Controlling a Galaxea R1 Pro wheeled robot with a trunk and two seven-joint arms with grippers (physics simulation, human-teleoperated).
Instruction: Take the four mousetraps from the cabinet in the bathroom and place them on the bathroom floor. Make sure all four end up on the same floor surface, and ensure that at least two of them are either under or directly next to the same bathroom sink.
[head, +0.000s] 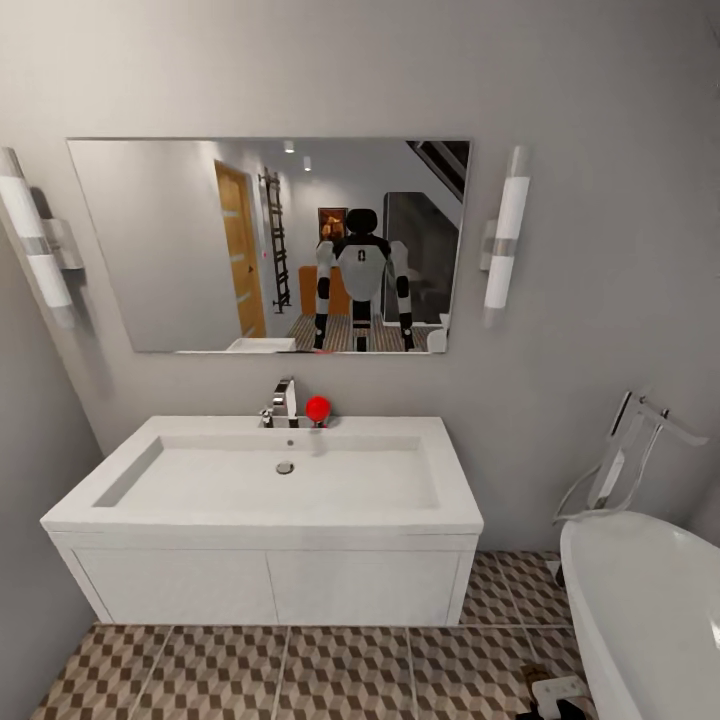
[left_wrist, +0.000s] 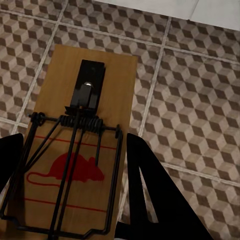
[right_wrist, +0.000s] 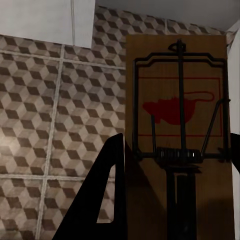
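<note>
Each claw carries a mousetrap. In the left wrist view the left claw (left_wrist: 70, 200) has its dark fingers either side of a tan board that fills the left and lower part of the frame: the left mousetrap (left_wrist: 85, 135), clamped across its width. In the right wrist view the right claw (right_wrist: 175, 200) is likewise closed on the right mousetrap (right_wrist: 177, 115), which takes up the right half of that frame. Both traps hang above the bathroom floor (left_wrist: 190, 115), tiled in a brown, beige and white cube print with pale grout. Each trap is a flat rectangular wooden board with a printed red mouse silhouette inside red lines, a black wire bail, a coiled spring across the middle and a black metal plate. They should handle as light, stiff pieces; the wood is the safe place to grip, by the long edges as now, since the wire and spring could shift or snap if pressed. Being thin, a trap may tilt in the grip, so it is best set down flat and low. In the head view a white sink (head: 270, 480) on a white vanity sits at centre below a mirror, with floor tiles along the bottom of the frame and a white bathtub (head: 650, 600) at lower right.
</note>
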